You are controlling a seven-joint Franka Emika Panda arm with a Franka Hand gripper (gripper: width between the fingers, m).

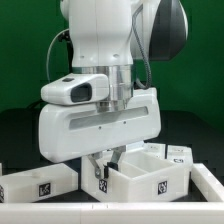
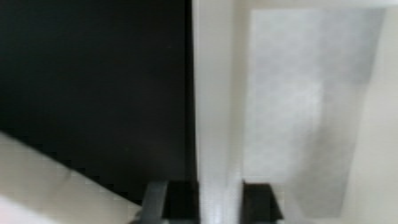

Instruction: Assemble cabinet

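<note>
Though thin, cabinet wall [image 2: 215,100] between fingers [image 2: 166,205]

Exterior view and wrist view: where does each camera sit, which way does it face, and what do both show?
Exterior view: off the arm, low, facing it; shows the arm, gripper and cabinet pieces.
Wrist view: on the wrist, looking along the fingers at the cabinet panel between them.
Shared: gripper, cabinet panel.

The white cabinet [image 1: 135,178] pieces carry black-and-white square tags [image 1: 163,186]; the arm [image 1: 95,125] is white against a green backdrop [image 1: 25,60].
</note>
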